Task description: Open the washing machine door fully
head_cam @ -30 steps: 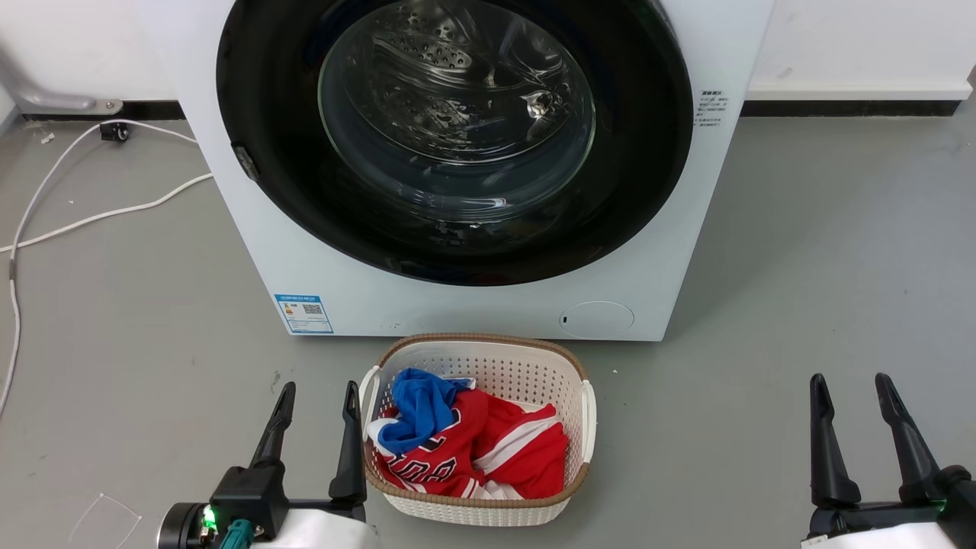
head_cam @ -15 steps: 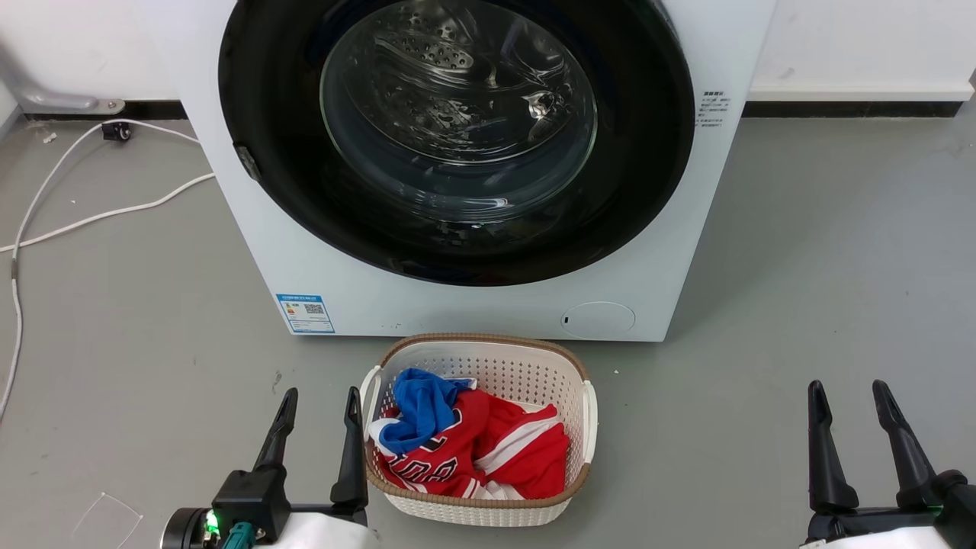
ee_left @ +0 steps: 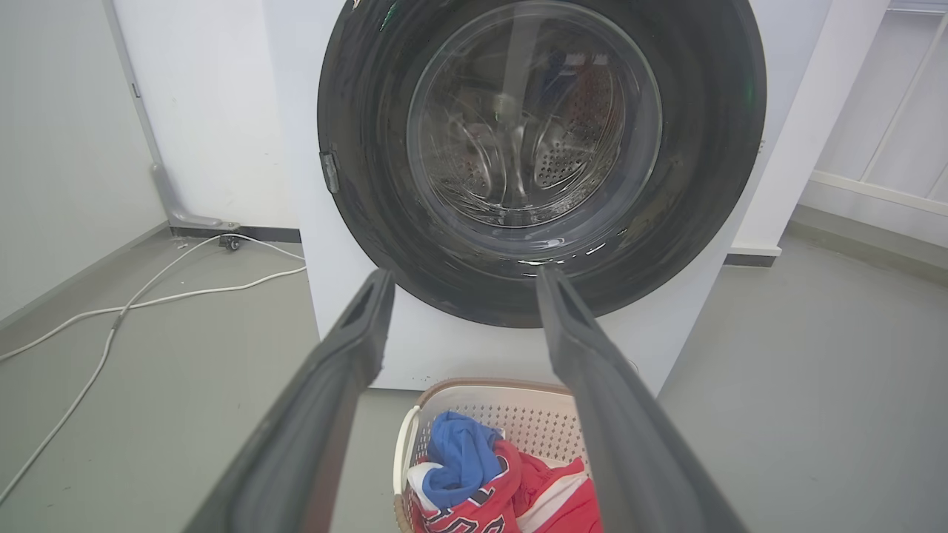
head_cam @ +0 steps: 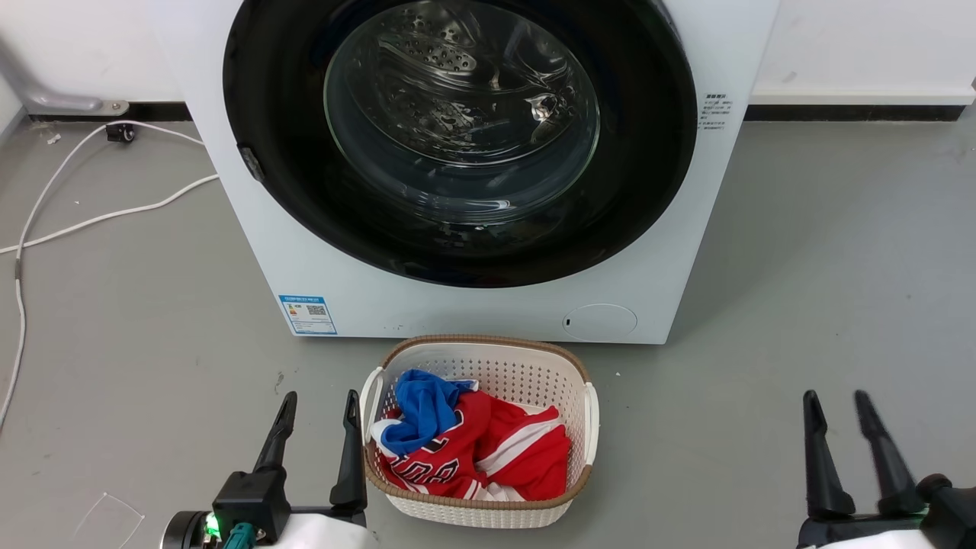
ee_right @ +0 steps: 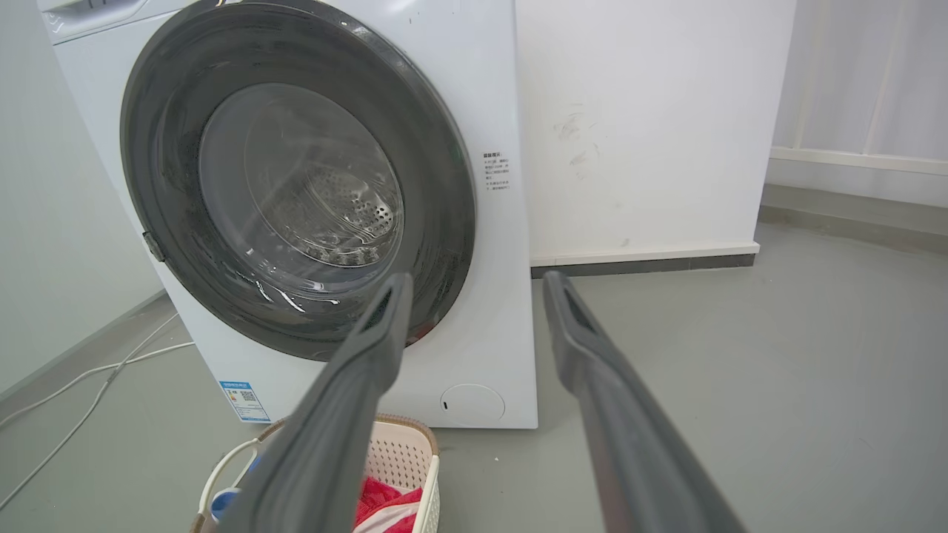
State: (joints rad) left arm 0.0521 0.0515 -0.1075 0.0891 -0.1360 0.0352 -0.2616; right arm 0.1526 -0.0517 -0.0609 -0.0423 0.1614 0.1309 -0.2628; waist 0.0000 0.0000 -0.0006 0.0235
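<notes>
Both arms sit low and back from the work. The left gripper (head_cam: pixel 320 398) has its fingers parted and holds nothing, and the right gripper (head_cam: pixel 835 396) is likewise spread and empty. Just to the right of the left gripper, and well to the left of the right one, stands the basket (head_cam: pixel 488 341) of clothes (head_cam: pixel 473 450). Beyond it, ahead of both grippers, is the washer (head_cam: pixel 473 313). Its door (head_cam: pixel 640 191) looks shut flush against the front, so the task seems not yet begun and the step in hand is the reach. To do it well, an arm should pass over or around the basket rather than through it. It should catch the black rim at its free edge, then swing in an arc about the hinge, not pull straight back. A small grey tab (head_cam: pixel 250 162) sits on the rim, ahead and slightly left of the left gripper. Whether it is catch or hinge I cannot tell, and that should be settled before pulling. A cable (head_cam: pixel 114 213) trails on the floor far to the left, clear of the path. Against the picture a second ago the whole head view has slid slightly — the camera moved, not the washer. Both grippers sit a little lower in it, and the right one's fingertips stand somewhat closer together.
</notes>
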